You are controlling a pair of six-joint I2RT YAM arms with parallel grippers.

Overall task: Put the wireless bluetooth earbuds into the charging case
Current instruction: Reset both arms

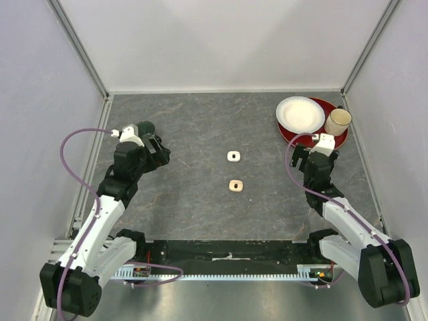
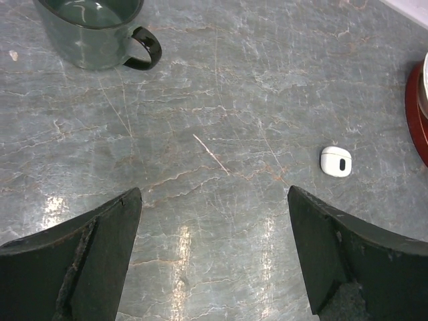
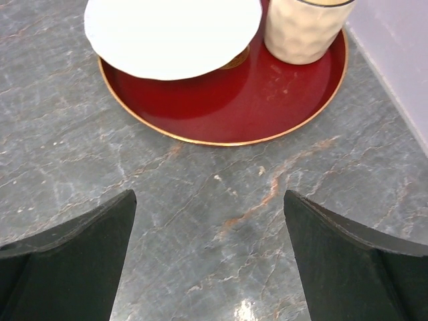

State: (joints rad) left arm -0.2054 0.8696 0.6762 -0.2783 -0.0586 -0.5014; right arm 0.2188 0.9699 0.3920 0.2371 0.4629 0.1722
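Left tool: your left gripper (image 2: 214,200) is spread wide and holds nothing. It hangs over the grey table (image 1: 200,214) at the left of the top view.
Right tool: your right gripper (image 3: 210,200) is spread wide too, with nothing in it. It sits at the right of the top view, just below the red tray (image 3: 267,100).
White charging case: it lies flat in the middle of the top view and shows at the right edge of the left wrist view. No tool touches it.
Beige piece (image 1: 235,186): it is just below the white one in the top view, near it but apart.
Charging case: it is the white one (too big for a bud, and with a lid seam).
How they will feel: likely very light, hard and smooth, so they may skid or pop out.
Where to grab: pinch across the narrow sides, low down, and squeeze softly.
Green mug (image 2: 90,33): it is at the upper left of the left wrist view. What is inside cannot be told.
On the tray: there is a white plate (image 3: 174,33) with nothing showing on it, and a cream cup (image 3: 304,30) whose inside is not clear.
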